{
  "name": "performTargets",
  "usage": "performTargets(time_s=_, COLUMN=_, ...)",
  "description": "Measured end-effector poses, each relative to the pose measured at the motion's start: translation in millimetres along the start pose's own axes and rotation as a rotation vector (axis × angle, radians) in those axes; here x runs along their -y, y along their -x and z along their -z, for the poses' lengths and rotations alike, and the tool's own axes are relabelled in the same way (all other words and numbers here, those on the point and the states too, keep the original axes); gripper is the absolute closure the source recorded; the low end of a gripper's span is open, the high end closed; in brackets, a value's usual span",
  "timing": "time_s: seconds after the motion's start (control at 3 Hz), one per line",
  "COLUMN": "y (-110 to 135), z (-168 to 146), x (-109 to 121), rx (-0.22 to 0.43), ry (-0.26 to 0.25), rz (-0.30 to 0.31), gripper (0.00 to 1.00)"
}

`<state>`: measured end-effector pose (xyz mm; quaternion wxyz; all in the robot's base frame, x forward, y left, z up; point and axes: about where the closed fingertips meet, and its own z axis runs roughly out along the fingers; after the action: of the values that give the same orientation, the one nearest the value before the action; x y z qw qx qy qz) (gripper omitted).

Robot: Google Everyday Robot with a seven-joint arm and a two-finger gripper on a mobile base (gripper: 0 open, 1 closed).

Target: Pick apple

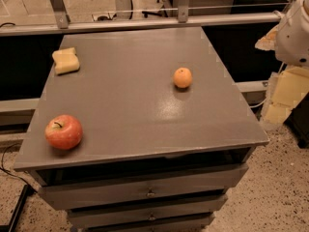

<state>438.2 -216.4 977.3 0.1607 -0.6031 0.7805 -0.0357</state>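
The apple (63,132) sits near the surface's (130,105) 8 o'clock corner, close to two edges with open room around, sponge (65,61) at 10 o'clock, orange (182,78) at 2 o'clock, and the gripper (282,103) hangs off the edge at 3 o'clock, its grip unreadable.

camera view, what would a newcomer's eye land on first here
The red apple stands out most, sitting alone near the front left corner of the grey cabinet top. A small orange lies right of centre and a yellow sponge sits at the back left. The pale gripper hangs beyond the cabinet's right edge, far from the apple.
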Motion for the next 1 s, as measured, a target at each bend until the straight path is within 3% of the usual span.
performTargets(time_s=0.33, y=0.0, z=0.0, x=0.0, rx=0.000, ry=0.000, rz=0.000, gripper=0.00)
performTargets(time_s=0.67, y=30.2, z=-25.2, x=0.7, rx=0.086, ry=0.025, rz=0.054, gripper=0.00)
performTargets(time_s=1.0, y=87.2, z=-64.5, x=-4.0, rx=0.244, ry=0.077, rz=0.157, gripper=0.00)
